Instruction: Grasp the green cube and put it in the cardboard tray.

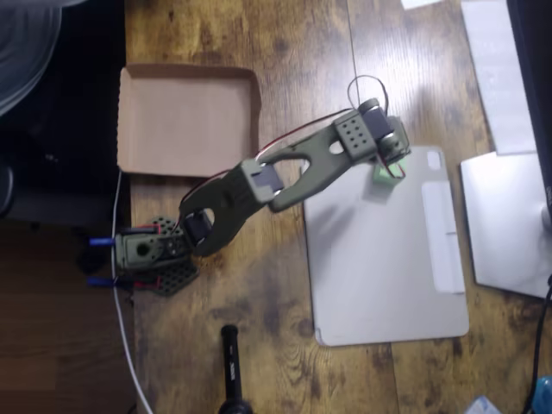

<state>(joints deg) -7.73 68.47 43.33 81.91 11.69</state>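
Cube (383, 172), green, on the grey tablet cover (379, 259) near its top edge, directly beneath the hand (392, 155), whose finger spacing cannot be told from above; cardboard tray (185, 116) well apart to the overhead view's left across the worktop (285, 34).

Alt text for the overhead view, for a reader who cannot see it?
An olive-green arm reaches across a wooden table, its gripper over the green cube at the top edge of a grey tablet cover. The cardboard tray sits at upper left, nothing in it.
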